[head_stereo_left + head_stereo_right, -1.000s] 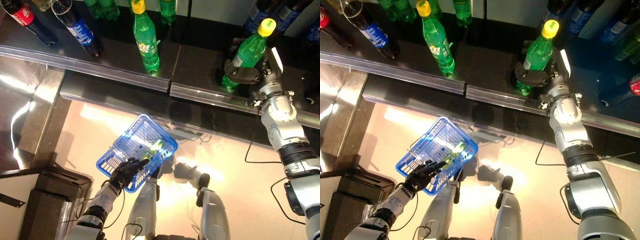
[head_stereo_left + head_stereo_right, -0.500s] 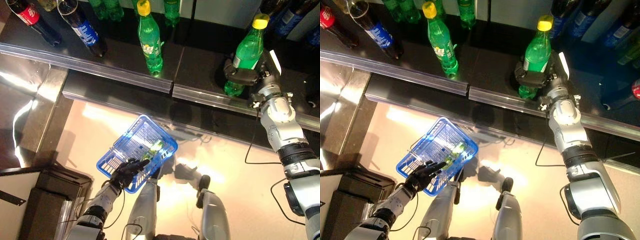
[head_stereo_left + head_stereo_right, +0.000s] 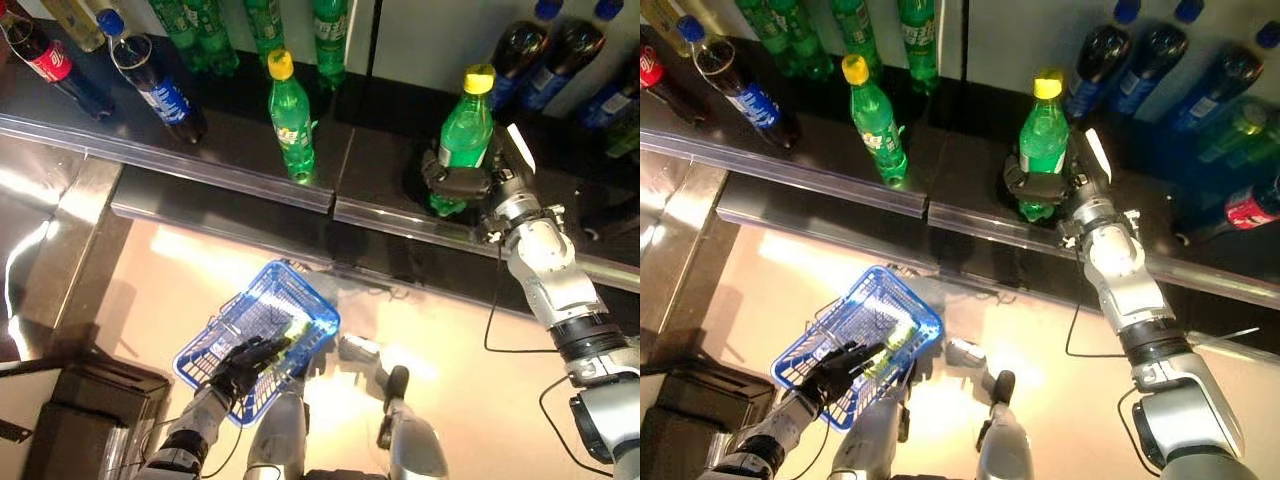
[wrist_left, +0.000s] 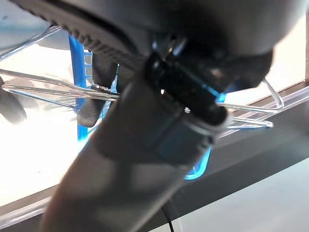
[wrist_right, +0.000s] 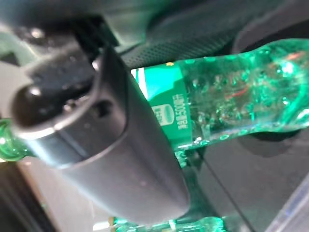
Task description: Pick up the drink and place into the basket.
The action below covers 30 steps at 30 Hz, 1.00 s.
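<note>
The left hand [image 3: 243,362] keeps its fingers curled on the wire handle of the blue basket [image 3: 300,300], low over the floor. On the shelf [image 3: 380,205], the right hand [image 3: 470,180] has just closed round the green bottle [image 3: 462,135], which has tipped upright: lift-off looks near

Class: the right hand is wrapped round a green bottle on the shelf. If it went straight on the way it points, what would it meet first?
Probably the second green bottle: the right hand, shut on the green bottle, points toward the second green bottle, with bare shelf between. Depth is unclear.
</note>
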{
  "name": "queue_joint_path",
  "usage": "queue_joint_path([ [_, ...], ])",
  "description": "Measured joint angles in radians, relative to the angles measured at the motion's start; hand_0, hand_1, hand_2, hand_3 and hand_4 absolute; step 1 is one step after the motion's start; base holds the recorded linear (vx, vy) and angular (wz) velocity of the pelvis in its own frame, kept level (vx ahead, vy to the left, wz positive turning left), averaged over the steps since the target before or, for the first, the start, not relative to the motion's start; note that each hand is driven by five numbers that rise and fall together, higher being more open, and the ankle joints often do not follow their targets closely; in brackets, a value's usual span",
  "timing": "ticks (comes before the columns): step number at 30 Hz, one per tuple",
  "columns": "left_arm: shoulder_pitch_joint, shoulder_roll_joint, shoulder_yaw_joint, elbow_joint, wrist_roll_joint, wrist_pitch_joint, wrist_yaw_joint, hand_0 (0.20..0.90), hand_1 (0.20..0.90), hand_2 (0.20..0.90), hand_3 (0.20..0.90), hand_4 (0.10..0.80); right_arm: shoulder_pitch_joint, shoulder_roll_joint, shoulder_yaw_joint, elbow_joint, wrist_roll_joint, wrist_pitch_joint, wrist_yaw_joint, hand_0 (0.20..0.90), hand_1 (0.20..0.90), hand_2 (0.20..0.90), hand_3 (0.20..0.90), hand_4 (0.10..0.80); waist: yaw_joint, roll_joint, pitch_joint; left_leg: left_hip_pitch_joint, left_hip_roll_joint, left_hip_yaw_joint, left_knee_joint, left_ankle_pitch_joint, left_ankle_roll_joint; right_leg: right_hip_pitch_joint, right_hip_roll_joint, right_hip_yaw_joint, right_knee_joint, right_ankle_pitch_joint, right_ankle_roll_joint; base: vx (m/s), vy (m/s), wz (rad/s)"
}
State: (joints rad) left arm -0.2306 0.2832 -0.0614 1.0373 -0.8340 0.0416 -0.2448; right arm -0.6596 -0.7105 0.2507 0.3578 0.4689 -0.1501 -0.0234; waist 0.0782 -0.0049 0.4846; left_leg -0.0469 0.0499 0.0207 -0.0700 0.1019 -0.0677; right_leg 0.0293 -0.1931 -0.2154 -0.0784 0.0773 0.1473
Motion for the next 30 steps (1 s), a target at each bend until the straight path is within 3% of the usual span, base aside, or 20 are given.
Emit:
queue_joint_path([
  [11, 0.046, 0.000, 0.043, -0.047, 0.034, 0.014, 0.020, 0.300, 0.300, 0.300, 0.200, 0.100, 0.055, 0.004, -0.074, -0.146, -0.038, 0.013, 0.023, 0.300, 0.300, 0.300, 0.200, 0.100, 0.002, -0.035, -0.021, 0.057, 0.009, 0.002, -0.014, 0.003, -0.003, 0.067, 0.010, -0.026, -0.006, 0.000, 0.000, 0.065, -0.007, 0.05],
  [22, 0.112, -0.004, 0.049, -0.131, -0.015, 0.023, 0.020, 0.300, 0.300, 0.300, 0.200, 0.100, 0.159, 0.047, -0.077, -0.253, -0.047, 0.029, 0.073, 0.300, 0.300, 0.300, 0.200, 0.100, 0.011, -0.036, -0.068, 0.061, 0.011, -0.006, -0.014, 0.014, -0.007, 0.088, 0.010, -0.030, -0.007, -0.002, -0.002, 0.014, 0.003, 0.06],
  [30, 0.133, -0.023, 0.048, -0.232, -0.091, 0.025, 0.020, 0.300, 0.300, 0.300, 0.200, 0.100, 0.181, 0.082, -0.077, -0.253, -0.047, 0.036, 0.088, 0.300, 0.300, 0.300, 0.200, 0.100, 0.056, -0.033, -0.071, 0.046, 0.008, -0.059, -0.014, 0.030, -0.007, 0.103, 0.012, -0.083, -0.007, -0.005, -0.004, -0.019, -0.016, 0.19],
])
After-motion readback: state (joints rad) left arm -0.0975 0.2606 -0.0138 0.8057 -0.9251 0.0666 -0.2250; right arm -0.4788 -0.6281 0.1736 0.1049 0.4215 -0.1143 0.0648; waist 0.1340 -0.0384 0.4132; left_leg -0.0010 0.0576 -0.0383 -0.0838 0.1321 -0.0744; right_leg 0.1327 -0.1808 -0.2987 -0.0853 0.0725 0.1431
